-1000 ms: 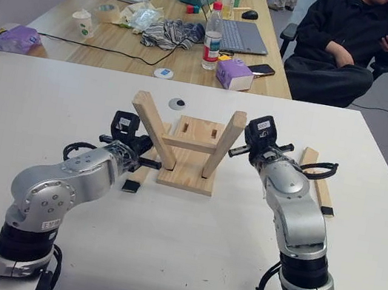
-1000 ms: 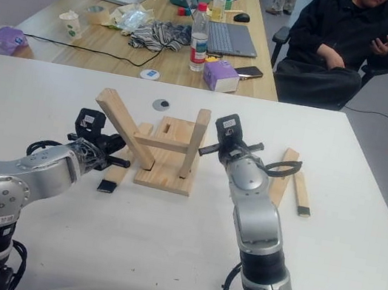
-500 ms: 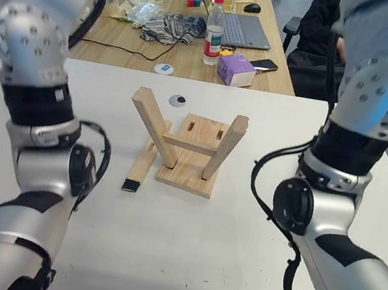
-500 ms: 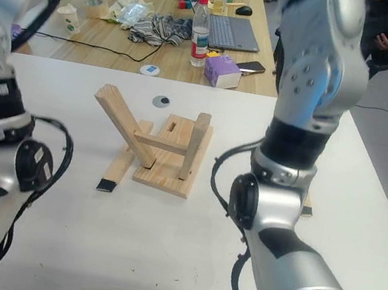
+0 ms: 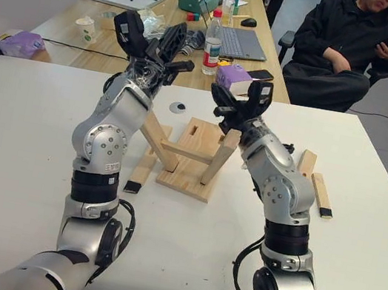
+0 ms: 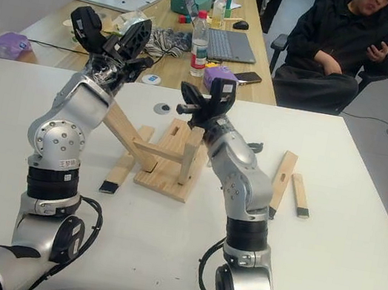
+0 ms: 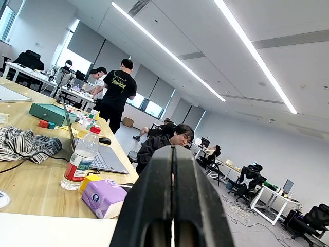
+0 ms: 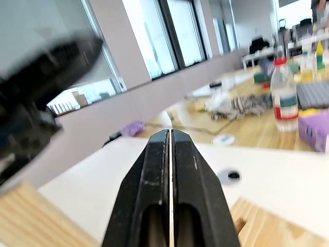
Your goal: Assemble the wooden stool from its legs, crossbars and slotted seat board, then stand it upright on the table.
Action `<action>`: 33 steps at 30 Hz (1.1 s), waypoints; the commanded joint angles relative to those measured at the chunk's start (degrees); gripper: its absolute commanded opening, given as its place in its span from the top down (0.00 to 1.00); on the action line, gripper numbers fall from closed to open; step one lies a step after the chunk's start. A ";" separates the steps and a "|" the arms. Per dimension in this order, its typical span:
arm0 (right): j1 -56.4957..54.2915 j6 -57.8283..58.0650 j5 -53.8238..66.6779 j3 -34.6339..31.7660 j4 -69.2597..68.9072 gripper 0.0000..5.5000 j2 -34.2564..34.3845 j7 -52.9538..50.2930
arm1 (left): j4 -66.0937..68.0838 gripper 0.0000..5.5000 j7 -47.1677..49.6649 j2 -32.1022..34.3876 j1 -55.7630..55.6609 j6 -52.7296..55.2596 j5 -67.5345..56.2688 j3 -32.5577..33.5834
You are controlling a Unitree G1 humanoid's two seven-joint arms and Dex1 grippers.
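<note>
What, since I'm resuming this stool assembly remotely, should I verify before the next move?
1. Left gripper empty: ok, shut on nothing, raised above the white table.
2. Right gripper empty: ok, shut, also raised.
3. Pale wooden slotted seat board lying flat: ok, two fitted legs and one crossbar stand on it.
4. All legs fitted: not ok. One black-tipped loose wooden leg lies left of the board, and two more loose wooden pieces lie to its right.
5. Joints fully seated: cannot tell.
</note>
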 commanded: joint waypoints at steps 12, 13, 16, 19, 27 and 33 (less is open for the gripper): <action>-8.44 1.89 0.39 -7.80 10.50 0.99 -13.63 6.04 | -1.18 1.00 7.84 16.92 12.07 20.26 6.05 9.65; -7.30 1.92 -0.93 -6.34 10.87 0.99 -14.97 7.31 | -3.59 1.00 6.85 17.40 14.03 25.76 4.38 7.67; -2.66 4.52 -4.58 2.44 7.18 0.99 -19.68 13.65 | -13.68 1.00 3.41 19.63 19.16 42.87 -2.01 0.59; 0.02 7.23 -6.20 9.07 2.50 0.99 -22.61 18.00 | -19.77 1.00 -3.96 28.79 20.37 51.15 -4.85 -2.98; 1.70 8.18 -9.33 15.47 0.10 0.99 -23.38 22.39 | -17.20 1.00 -14.36 27.98 18.59 48.52 -4.81 -6.89; 1.06 11.14 -8.75 18.36 -5.08 0.99 -24.21 26.31 | 9.79 1.00 -21.64 27.18 4.84 27.50 16.57 -22.67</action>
